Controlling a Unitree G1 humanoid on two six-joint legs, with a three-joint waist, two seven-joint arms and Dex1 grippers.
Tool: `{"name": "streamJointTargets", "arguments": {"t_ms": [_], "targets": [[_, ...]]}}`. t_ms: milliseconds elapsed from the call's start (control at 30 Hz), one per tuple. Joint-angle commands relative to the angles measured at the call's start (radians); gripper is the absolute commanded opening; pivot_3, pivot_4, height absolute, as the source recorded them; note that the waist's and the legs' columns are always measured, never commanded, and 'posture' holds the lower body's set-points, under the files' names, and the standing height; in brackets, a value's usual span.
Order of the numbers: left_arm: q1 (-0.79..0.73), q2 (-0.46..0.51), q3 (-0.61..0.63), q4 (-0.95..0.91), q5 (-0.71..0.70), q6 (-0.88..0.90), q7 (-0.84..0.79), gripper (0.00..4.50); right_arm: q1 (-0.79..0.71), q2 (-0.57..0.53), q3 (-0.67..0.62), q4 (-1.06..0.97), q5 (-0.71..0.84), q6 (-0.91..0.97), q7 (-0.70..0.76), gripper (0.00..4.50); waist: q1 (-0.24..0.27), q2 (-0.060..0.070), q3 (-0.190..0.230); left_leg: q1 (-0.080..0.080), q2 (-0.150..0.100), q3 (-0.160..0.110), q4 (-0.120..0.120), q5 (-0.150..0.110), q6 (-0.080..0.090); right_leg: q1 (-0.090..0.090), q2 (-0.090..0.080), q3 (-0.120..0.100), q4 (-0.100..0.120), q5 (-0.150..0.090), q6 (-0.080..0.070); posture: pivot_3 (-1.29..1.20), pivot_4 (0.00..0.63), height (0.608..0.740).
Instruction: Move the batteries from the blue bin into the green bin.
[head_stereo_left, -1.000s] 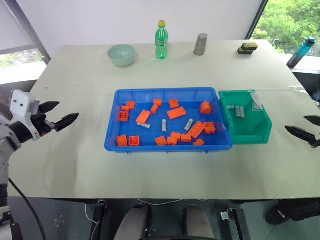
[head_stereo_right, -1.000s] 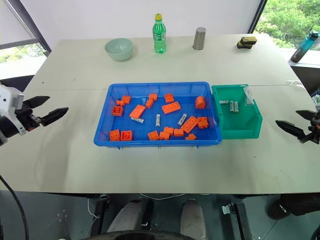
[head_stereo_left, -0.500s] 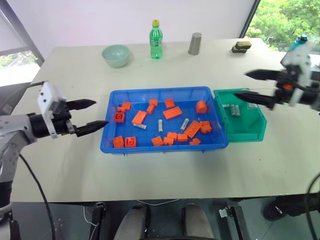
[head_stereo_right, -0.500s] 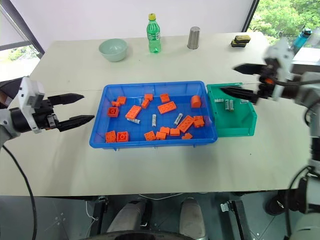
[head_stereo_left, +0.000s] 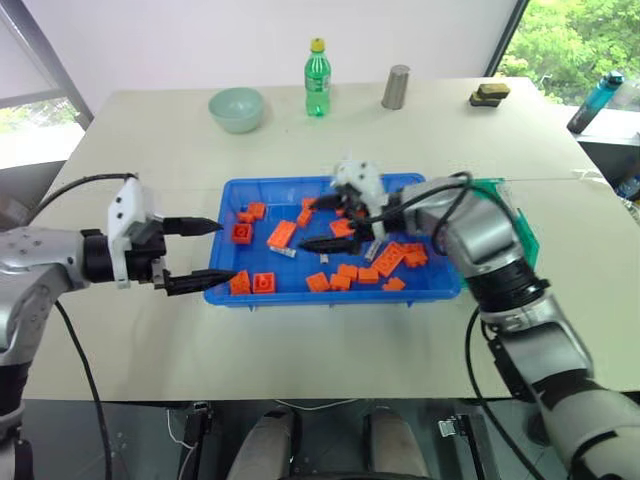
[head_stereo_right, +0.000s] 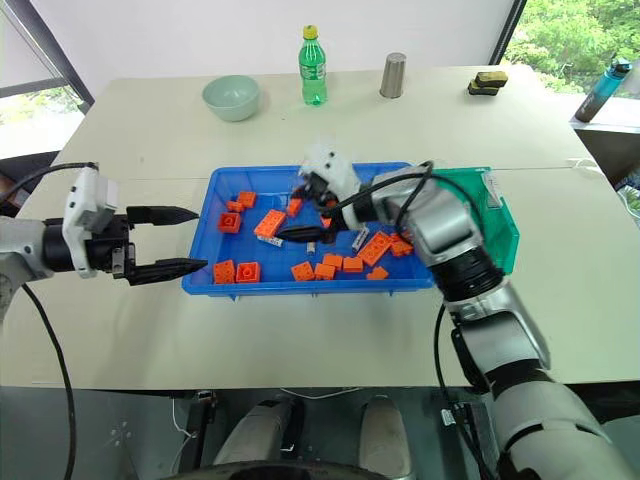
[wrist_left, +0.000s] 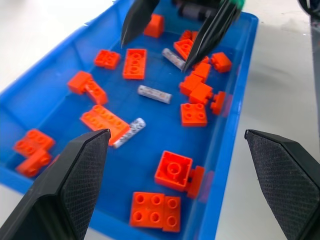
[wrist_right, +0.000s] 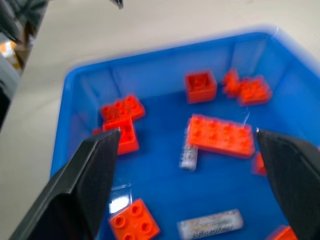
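Observation:
The blue bin (head_stereo_left: 222, 289) sits mid-table, holding orange bricks and small silver batteries (wrist_left: 154, 94) (wrist_left: 129, 132) (wrist_right: 189, 155). My right gripper (head_stereo_left: 305, 225) hangs open over the middle of the blue bin, pointing left, with nothing between its fingers; a battery lies just below it in the right wrist view (wrist_right: 187, 131). My left gripper (head_stereo_left: 225, 250) is open at the bin's left rim, pointing right across it, and empty (wrist_left: 177, 135). The green bin (head_stereo_right: 503, 230) stands against the blue bin's right end, mostly hidden behind my right forearm.
Orange bricks (head_stereo_left: 284, 234) lie scattered among the batteries. At the table's far side stand a pale green bowl (head_stereo_left: 237, 108), a green bottle (head_stereo_left: 317, 78), a metal cup (head_stereo_left: 396, 87), a dark block (head_stereo_left: 490, 94) and a blue bottle (head_stereo_left: 590, 100).
My right arm swung left from beside the green bin to over the blue bin's middle, staying open. The left gripper came right to the bin's left rim.

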Motion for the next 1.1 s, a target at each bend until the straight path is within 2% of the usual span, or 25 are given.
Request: {"name": "streamJointTargets", "arguments": {"t_ms": [33,333,667,700,767,900,1000,1100], "targets": [[-0.029,0.006,-0.007,-0.007,0.008,-0.028,-0.019,4.50,-0.012,0.067,0.020,0.032,-0.041,0.031,-0.076,4.40,-0.003,0.000,0.000,0.000,0.000,0.000,0.000,0.000,-0.001,-0.001,0.000,0.000,0.000,0.000,0.000,0.00,0.150,0.727],[-0.066,-0.004,-0.032,0.020,0.024,-0.041,-0.026,4.50,-0.034,0.176,0.058,0.194,-0.121,-0.010,-0.131,4.40,-0.025,0.000,0.000,0.000,0.000,0.000,-0.002,0.001,-0.002,-0.004,0.001,0.000,0.002,0.000,0.000,0.00,0.150,0.727],[-0.078,-0.016,-0.037,0.018,0.027,-0.040,-0.019,4.50,-0.064,0.270,0.109,0.369,-0.215,-0.120,-0.121,4.40,-0.028,0.000,0.000,0.000,0.001,0.000,-0.003,0.001,-0.002,-0.006,0.001,0.000,0.003,0.000,0.000,0.00,0.150,0.727],[-0.076,-0.016,-0.036,0.016,0.026,-0.039,-0.018,4.50,-0.067,0.278,0.110,0.391,-0.224,-0.133,-0.125,4.03,-0.029,0.000,0.000,0.000,0.001,0.000,-0.003,0.001,-0.002,-0.006,0.001,0.000,0.003,0.000,0.000,0.00,0.150,0.727],[-0.067,-0.016,-0.031,0.010,0.025,-0.040,-0.017,4.50,-0.069,0.295,0.109,0.427,-0.239,-0.158,-0.131,3.56,-0.029,0.000,0.000,0.000,0.001,0.000,-0.003,0.001,-0.002,-0.005,0.001,0.000,0.003,0.000,0.000,0.00,0.150,0.727],[-0.059,-0.018,-0.029,0.007,0.023,-0.041,-0.011,4.50,-0.065,0.306,0.100,0.431,-0.253,-0.174,-0.122,1.46,-0.030,0.000,0.000,0.000,0.001,0.000,-0.002,0.001,-0.003,-0.005,0.001,0.000,0.003,0.000,0.000,0.00,0.150,0.727],[-0.059,-0.022,-0.031,0.006,0.022,-0.040,-0.006,4.50,-0.056,0.290,0.078,0.378,-0.246,-0.147,-0.112,0.06,-0.030,0.000,0.000,0.000,0.001,-0.001,-0.002,0.001,-0.003,-0.005,0.001,0.000,0.003,0.000,0.000,0.00,0.150,0.727],[-0.061,-0.028,-0.034,0.005,0.020,-0.037,-0.003,4.50,-0.041,0.255,0.047,0.279,-0.223,-0.085,-0.099,0.08,-0.027,0.000,0.000,0.000,0.001,-0.001,-0.002,0.001,-0.003,-0.005,0.001,0.000,0.003,0.000,0.000,0.00,0.150,0.727]]}}
